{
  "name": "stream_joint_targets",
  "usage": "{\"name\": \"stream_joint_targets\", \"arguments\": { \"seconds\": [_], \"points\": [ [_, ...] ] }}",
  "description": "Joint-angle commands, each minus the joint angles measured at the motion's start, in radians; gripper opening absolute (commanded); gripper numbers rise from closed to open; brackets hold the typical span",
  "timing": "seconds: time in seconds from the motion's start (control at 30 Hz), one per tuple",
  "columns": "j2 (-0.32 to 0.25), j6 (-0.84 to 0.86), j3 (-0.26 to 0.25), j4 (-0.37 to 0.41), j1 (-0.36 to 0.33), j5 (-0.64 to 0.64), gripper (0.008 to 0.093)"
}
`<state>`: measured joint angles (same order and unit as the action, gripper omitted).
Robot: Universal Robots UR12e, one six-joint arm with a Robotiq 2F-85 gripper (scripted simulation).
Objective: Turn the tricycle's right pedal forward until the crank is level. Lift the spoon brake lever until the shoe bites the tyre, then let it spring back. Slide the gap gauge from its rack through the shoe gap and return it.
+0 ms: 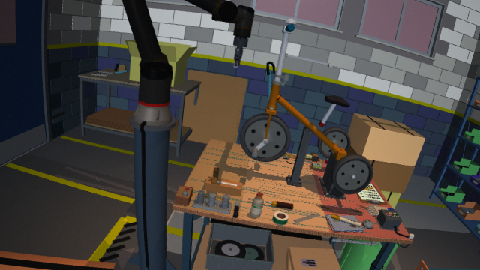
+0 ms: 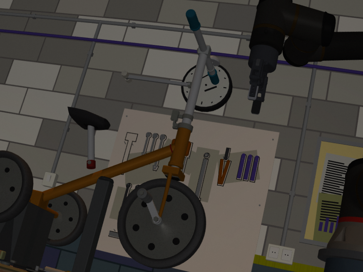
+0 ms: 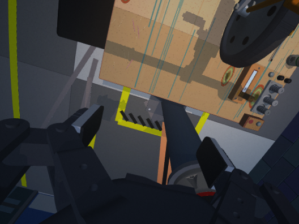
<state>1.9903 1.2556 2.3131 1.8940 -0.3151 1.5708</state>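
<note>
On the wooden workbench an orange tricycle is clamped on a dark stand, its front wheel raised off the top. The pedal crank slants up from the hub to a grey pedal in the second side camera; on the other side a crank hangs down to a pedal. A thin brake lever sticks out from the steering column. The white gap gauge lies in its wooden rack near the bench's front. My gripper hangs open and empty, high above the bench, ahead of the handlebar.
A large cardboard box stands behind the bench's far end. Bottles, tape, a screwdriver and a socket block line the bench's front edge. The arm's blue pedestal stands beside the bench. A tool board hangs behind the front wheel.
</note>
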Motion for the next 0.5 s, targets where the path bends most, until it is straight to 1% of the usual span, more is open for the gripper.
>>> {"name": "stream_joint_targets", "arguments": {
  "seconds": [0.0,0.17,0.27,0.37,0.47],
  "points": [
    [-0.026,-0.018,0.000,0.024,-0.019,0.000,0.0934],
    [-0.155,-0.106,-0.005,0.149,-0.107,0.000,0.0934],
    [-0.218,-0.144,-0.013,0.204,-0.144,0.000,0.0934],
    [-0.261,-0.168,-0.021,0.241,-0.168,0.000,0.0934],
    [-0.281,-0.179,-0.025,0.259,-0.179,0.000,0.0934]
  ]
}}
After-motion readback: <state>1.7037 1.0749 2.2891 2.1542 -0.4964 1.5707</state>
